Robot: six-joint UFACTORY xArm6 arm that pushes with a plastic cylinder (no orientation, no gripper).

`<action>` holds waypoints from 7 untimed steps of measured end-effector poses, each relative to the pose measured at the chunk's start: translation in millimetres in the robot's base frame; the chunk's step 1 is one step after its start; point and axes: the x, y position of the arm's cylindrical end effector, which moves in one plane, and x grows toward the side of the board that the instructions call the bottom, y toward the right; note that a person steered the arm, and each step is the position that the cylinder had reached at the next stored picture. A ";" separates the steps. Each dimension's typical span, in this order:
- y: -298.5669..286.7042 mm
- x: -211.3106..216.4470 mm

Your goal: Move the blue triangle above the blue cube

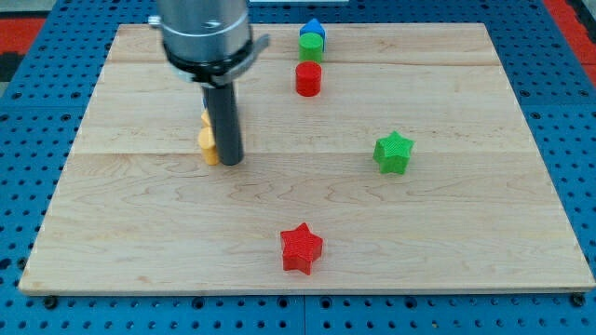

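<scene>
Counting the blocks from the view's bottom upward: two red ones, two green ones, two yellow ones and one blue one are visible, seven in all.

Nearest the view's bottom lies a red star (301,248), alone and well apart from everything else. Farther up, toward the view's right, sits a green star (393,153), also alone. At about the same depth on the view's left, two yellow blocks show only as slivers, since the rod stands in front of them; their shapes cannot be made out.

Beyond these, near the view's top, a red cylinder (308,79) stands upright. Just behind it is a green block (311,47), and touching that block's far side is the blue block (314,29), mostly hidden by the green one. Only a pointed blue top shows, so it is the triangle, and a second blue block cannot be seen.

The wooden desk (466,233) carries all of them and rests on a blue perforated board (23,186).

The arm hangs straight down from the view's top left, its grey cylindrical housing above the dark rod. My tip (230,162) rests on the desk just beside the nearer yellow block, on its right, well apart from the blue block. There are no fingers to open or close.
</scene>
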 end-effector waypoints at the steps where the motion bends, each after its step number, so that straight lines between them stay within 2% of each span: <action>1: 41.0 2.1; 2: 106.8 -81.3; 3: 178.4 -146.2; 4: 196.2 -222.8; 5: 183.3 -260.3; 6: 123.7 -247.1; 7: 56.5 -210.2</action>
